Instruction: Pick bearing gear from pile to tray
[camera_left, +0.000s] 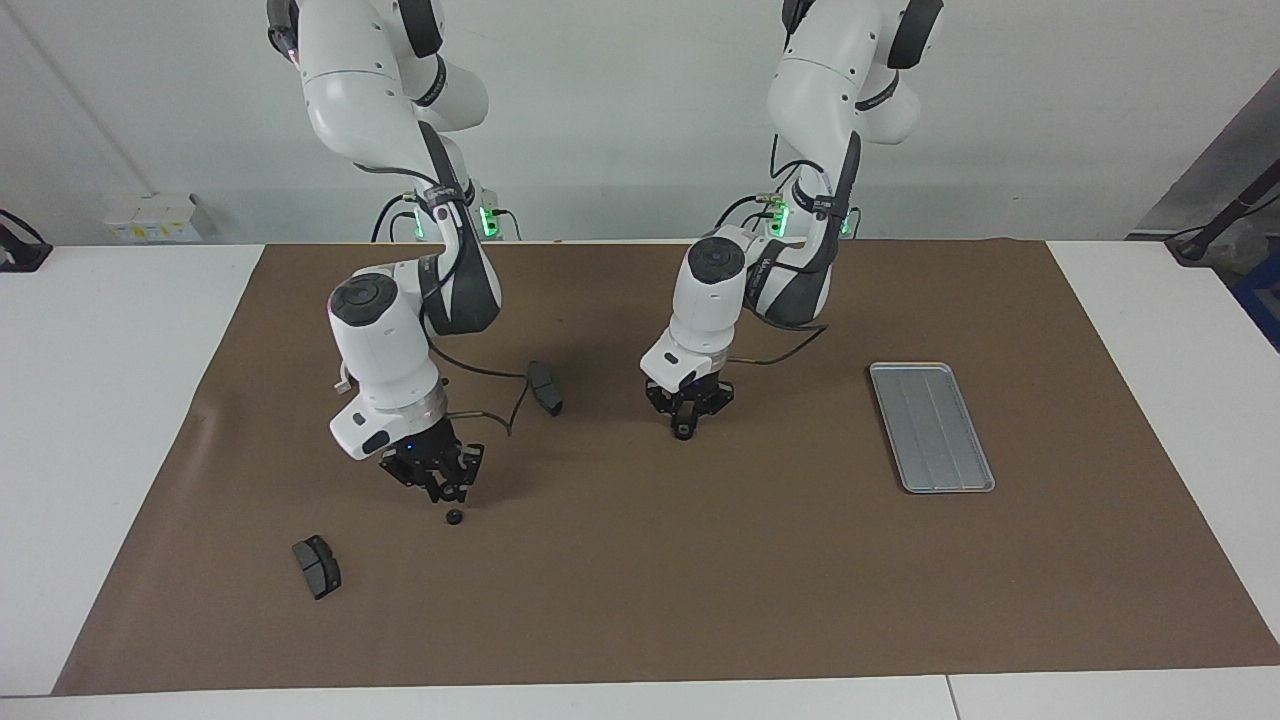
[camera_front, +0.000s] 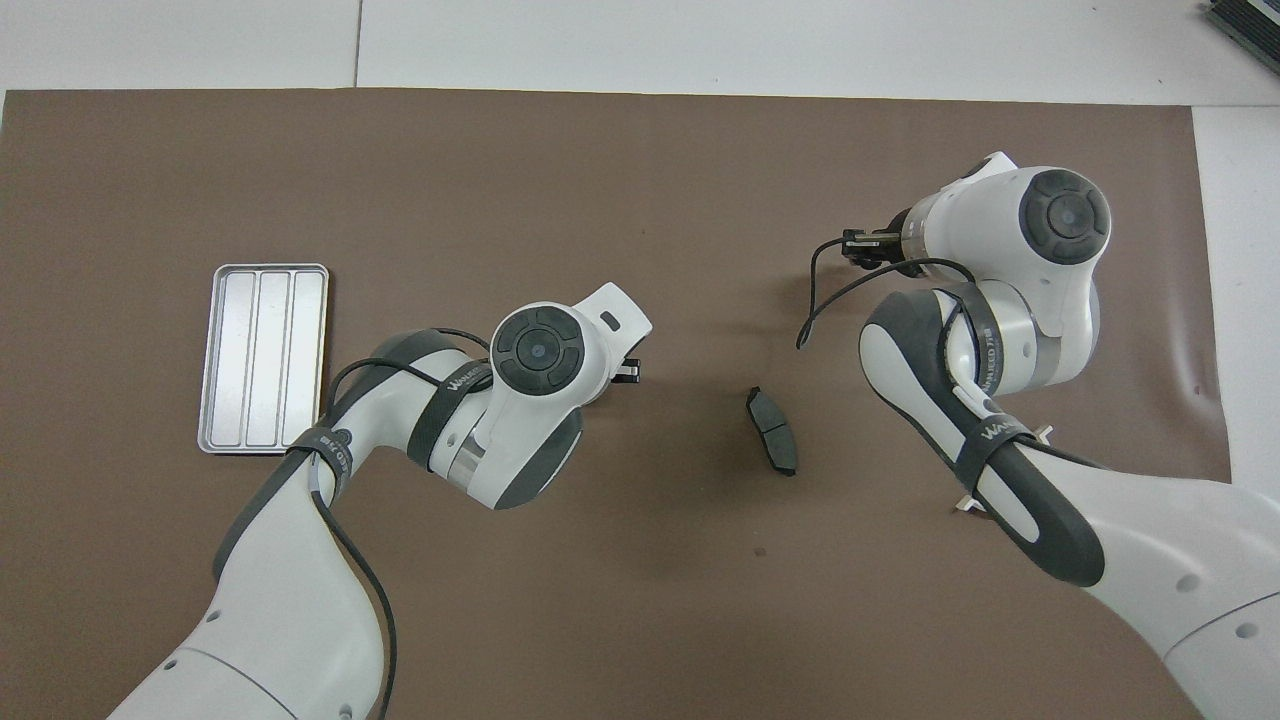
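On the brown mat (camera_left: 700, 600), near its middle, the left gripper (camera_left: 685, 430) is down at the surface. Its fingertips are drawn together on a small black round piece (camera_left: 684, 433), which sits on the mat between them. In the overhead view this gripper is hidden under its own wrist and the piece cannot be seen.

In the facing view, the metal tray (camera_left: 930, 425) lies at about 3 o'clock from the left gripper, well apart, toward the left arm's end of the table. Nothing lies in it. In the overhead view the tray (camera_front: 262, 357) shows lengthwise ridges and a raised rim.

At about 10 o'clock from the left gripper in the facing view lies a dark grey curved pad (camera_left: 545, 387), also seen in the overhead view (camera_front: 772, 430).

The right gripper (camera_left: 447, 490) hangs just over a second black round piece (camera_left: 454, 517), which lies at about 5 o'clock from it in the facing view. They are apart. This gripper is partly closed.

A second dark grey pad (camera_left: 316, 566) lies at about 8 o'clock from the right gripper. In the overhead view, bits of a white half-ring (camera_front: 965, 506) show from under the right arm.
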